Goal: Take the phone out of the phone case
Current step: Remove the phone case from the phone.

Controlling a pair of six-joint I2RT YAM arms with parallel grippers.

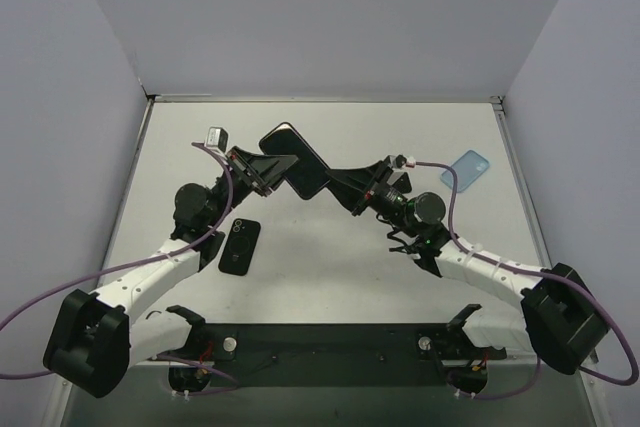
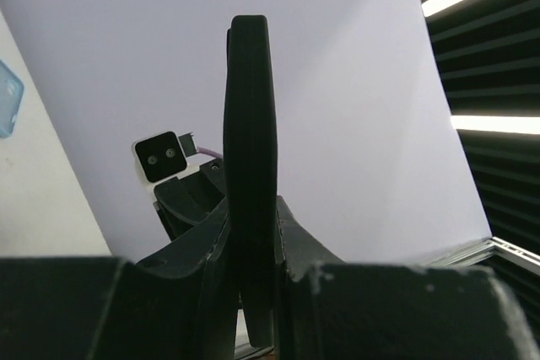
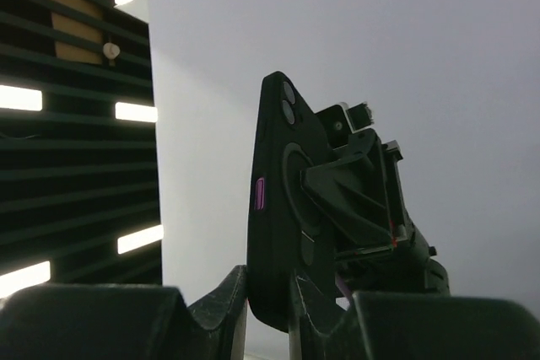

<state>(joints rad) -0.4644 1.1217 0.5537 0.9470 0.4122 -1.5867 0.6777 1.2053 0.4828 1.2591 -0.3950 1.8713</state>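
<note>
A phone in a black case [image 1: 298,159] is held in the air over the middle of the table, between both grippers. My left gripper [image 1: 268,173] is shut on its left edge, my right gripper [image 1: 340,185] on its lower right end. In the left wrist view the phone [image 2: 250,166] stands edge-on between the shut fingers of my left gripper [image 2: 251,292]. In the right wrist view the case back [image 3: 283,208] shows two lenses and a purple side button. There my right gripper [image 3: 270,301] pinches its lower end, and the left gripper's fingers [image 3: 354,191] clamp it from behind.
A second black phone or case [image 1: 240,245] lies flat on the table near the left arm. A light blue case [image 1: 470,167] lies at the back right and shows in the left wrist view [image 2: 7,99]. White walls enclose the table on three sides.
</note>
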